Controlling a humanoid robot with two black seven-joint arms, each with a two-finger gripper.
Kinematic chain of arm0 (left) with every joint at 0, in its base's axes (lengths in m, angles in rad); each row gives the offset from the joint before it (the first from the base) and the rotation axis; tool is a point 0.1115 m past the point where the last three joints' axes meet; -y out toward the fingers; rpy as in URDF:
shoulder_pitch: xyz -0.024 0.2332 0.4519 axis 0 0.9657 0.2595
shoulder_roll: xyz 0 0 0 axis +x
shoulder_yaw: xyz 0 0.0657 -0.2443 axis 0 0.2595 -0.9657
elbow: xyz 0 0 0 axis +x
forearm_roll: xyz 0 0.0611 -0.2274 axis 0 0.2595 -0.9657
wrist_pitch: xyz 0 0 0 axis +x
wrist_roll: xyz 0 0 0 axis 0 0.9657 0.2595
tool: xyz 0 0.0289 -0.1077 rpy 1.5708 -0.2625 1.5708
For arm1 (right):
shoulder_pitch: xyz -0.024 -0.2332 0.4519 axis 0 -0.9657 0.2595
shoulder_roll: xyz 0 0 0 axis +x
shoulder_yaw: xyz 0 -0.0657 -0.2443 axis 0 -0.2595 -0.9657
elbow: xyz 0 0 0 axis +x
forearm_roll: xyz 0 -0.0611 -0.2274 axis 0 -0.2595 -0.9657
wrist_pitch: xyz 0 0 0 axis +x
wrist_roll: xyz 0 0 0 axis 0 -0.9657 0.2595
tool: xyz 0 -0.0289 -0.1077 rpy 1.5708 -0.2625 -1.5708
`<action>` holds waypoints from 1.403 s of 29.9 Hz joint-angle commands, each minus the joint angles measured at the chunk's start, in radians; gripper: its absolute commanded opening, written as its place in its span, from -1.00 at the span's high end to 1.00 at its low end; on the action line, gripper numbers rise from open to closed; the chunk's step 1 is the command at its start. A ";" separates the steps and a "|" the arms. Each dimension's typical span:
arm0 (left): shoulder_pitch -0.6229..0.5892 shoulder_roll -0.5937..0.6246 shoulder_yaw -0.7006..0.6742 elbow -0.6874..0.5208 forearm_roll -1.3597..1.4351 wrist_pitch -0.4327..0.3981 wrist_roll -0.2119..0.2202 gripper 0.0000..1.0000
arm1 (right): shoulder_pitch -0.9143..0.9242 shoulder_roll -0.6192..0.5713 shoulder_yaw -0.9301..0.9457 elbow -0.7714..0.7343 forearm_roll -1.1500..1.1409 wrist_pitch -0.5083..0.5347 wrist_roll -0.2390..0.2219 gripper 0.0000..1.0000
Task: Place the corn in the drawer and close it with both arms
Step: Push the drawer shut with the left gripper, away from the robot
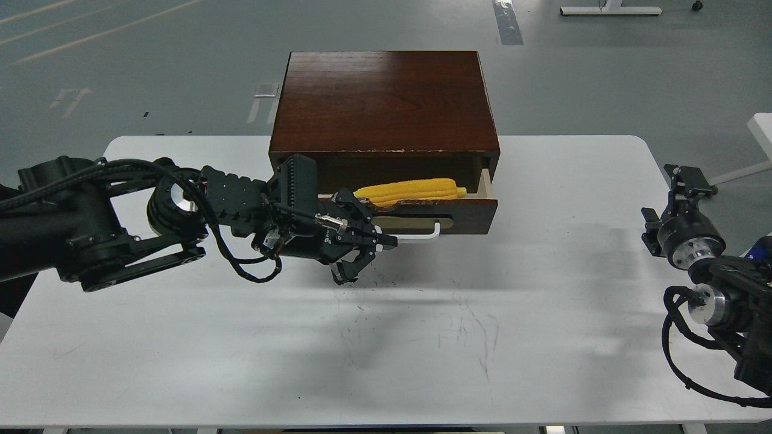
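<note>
The yellow corn (413,190) lies lengthwise inside the open drawer (467,216), its tip pointing left. The drawer is pulled partway out of the dark brown cabinet (386,99), and its white bar handle (422,234) faces me. My left gripper (367,259) is closed and empty. It hangs just in front of the left part of the drawer front, with its upper finger next to the handle's left end. My right gripper (687,184) is far to the right, above the table's right edge, small and dark, away from the drawer.
The cabinet stands at the back middle of the white table (386,349). A white desk corner (761,129) stands beyond the table at right. Grey floor lies behind.
</note>
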 commanded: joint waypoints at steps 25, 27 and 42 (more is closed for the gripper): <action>0.003 -0.054 0.003 0.153 0.000 0.048 0.000 1.00 | -0.023 0.000 0.005 0.002 0.000 -0.001 0.000 -1.00; 0.004 -0.058 0.003 0.171 0.000 0.048 0.000 1.00 | -0.023 0.000 0.005 0.002 0.000 -0.001 0.000 -1.00; 0.001 -0.069 0.000 0.235 0.000 0.068 0.000 1.00 | -0.034 0.002 0.006 0.002 0.000 -0.001 0.000 -1.00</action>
